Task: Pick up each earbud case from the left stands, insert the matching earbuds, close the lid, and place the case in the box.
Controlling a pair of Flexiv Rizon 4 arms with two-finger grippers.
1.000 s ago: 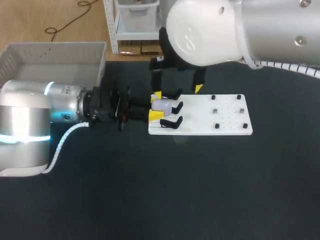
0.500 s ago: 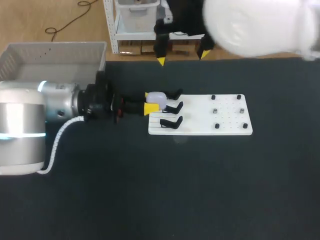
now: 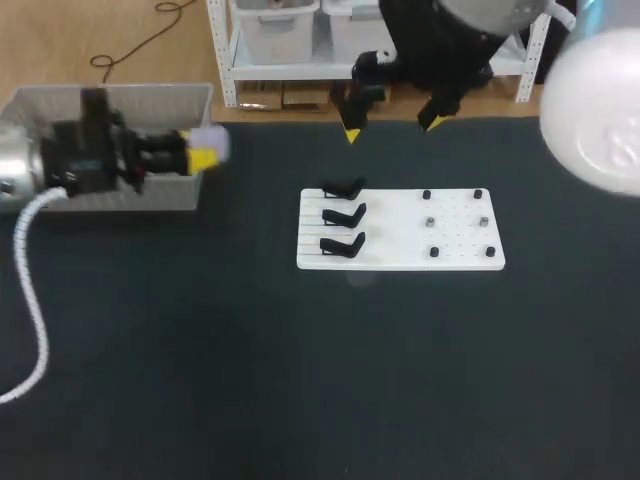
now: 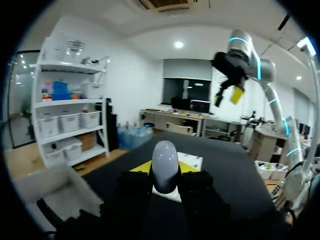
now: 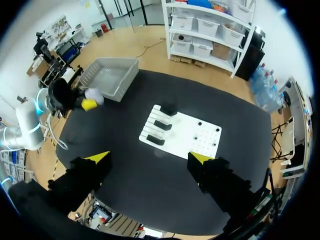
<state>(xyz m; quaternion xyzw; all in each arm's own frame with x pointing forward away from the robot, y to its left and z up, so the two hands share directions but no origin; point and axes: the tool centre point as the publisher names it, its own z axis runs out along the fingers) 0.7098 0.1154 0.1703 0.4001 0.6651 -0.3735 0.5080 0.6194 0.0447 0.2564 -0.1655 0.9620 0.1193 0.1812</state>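
Left gripper (image 3: 206, 151) pinches the earbud case (image 4: 165, 162) between its 2 tips; right gripper (image 3: 391, 128) spread.

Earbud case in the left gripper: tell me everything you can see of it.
The earbud case is a small, smooth, rounded shell, pale lilac-white and glossy like plastic. No open lid shows; a seam is too fine to make out. It is clamped between the two fingers of the left gripper, with its domed end sticking out past the yellow tips. It hangs clear of the table at the near right corner of the box, not yet inside. Only the fingers touch it.
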